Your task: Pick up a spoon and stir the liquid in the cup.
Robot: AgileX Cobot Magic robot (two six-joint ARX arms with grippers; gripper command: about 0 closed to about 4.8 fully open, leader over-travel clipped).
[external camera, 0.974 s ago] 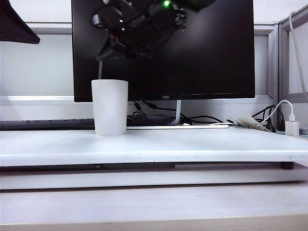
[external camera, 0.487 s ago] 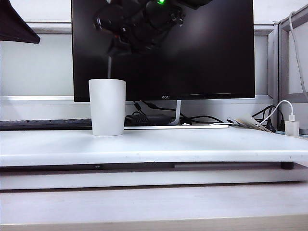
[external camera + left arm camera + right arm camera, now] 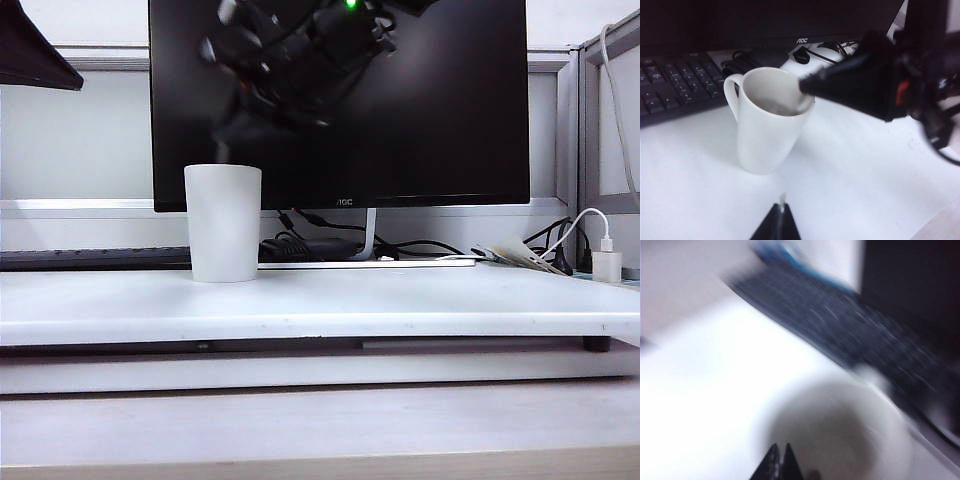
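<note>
The white cup (image 3: 222, 222) stands on the left of the white board; in the left wrist view the cup (image 3: 765, 130) shows its loop handle and grey liquid inside. My right gripper (image 3: 232, 128) hangs blurred above the cup, in front of the monitor. Its black tip (image 3: 806, 90) sits at the cup's rim, shut on the spoon (image 3: 801, 103), whose silvery end dips into the cup. The right wrist view is smeared: the shut right gripper (image 3: 779, 447) points down into the cup's mouth (image 3: 840, 435). My left gripper (image 3: 781, 209) is shut and empty, on the near side of the cup and apart from it.
A large black monitor (image 3: 430, 100) stands behind the cup, with a black keyboard (image 3: 675, 90) and a tangle of cables (image 3: 310, 245) at its foot. A white charger (image 3: 606, 264) and its cable sit at the far right. The board's front edge (image 3: 320, 328) drops to a lower tabletop.
The right gripper has swung and tilted over the cup with the spoon, now blurred by motion. The cup slid slightly left a second ago, then stayed. The left arm has not moved.
</note>
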